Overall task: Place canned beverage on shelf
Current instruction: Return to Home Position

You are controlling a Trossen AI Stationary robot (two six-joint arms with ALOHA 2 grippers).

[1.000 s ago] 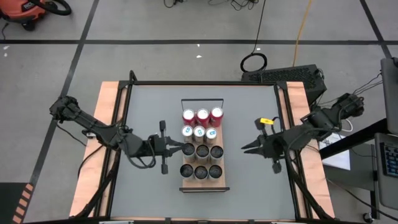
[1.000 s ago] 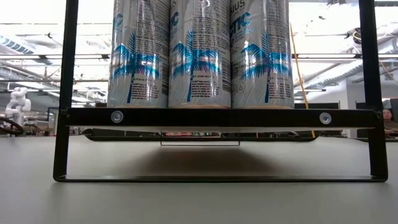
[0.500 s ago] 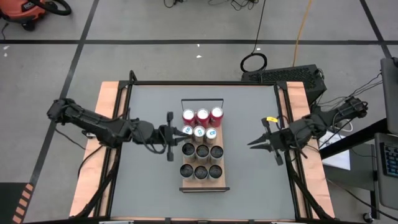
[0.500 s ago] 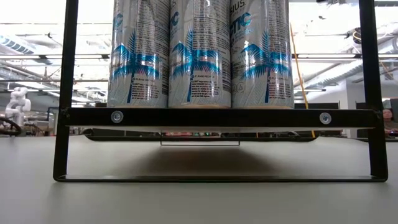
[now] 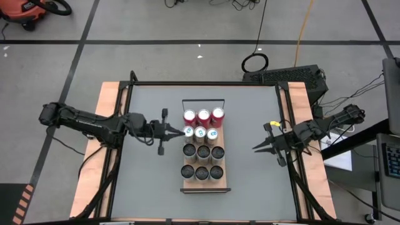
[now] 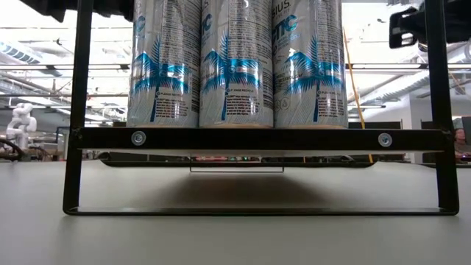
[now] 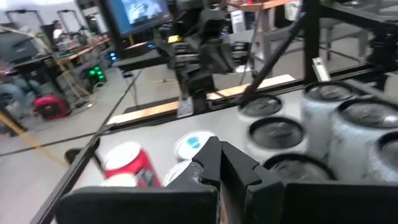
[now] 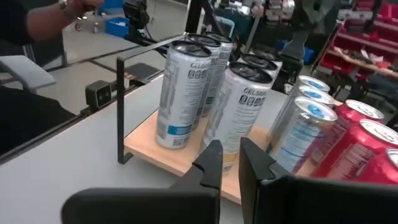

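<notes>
The shelf (image 5: 224, 164), a light-wood board with a thin black wire rail (image 5: 203, 100) at its far end, lies mid-table. On it stand four rows of cans: red ones (image 5: 203, 116) at the far end, white ones with blue lids (image 5: 200, 132) behind them, silver ones with dark tops (image 5: 203, 161) nearest. In the low view the silver cans (image 6: 235, 66) stand on the board's near end. My left gripper (image 5: 180, 130) is shut, just left of the leftmost blue-lidded can (image 7: 194, 144) and higher than the can tops. My right gripper (image 5: 255, 149) is shut, right of the shelf.
Pale wooden strips (image 5: 107, 144) run along the table's left and right sides. Bare grey tabletop (image 5: 150, 181) lies left and right of the shelf. A black frame (image 6: 73, 110) stands at the shelf's near end. A person's arm (image 8: 68, 12) shows beyond the table.
My left gripper has swung toward the table's far edge, from beside the silver cans to beside the blue-lidded row, and drawn back a little to the left. My right gripper has pulled back toward the right edge and sunk. Both stayed shut. The cans have not moved.
</notes>
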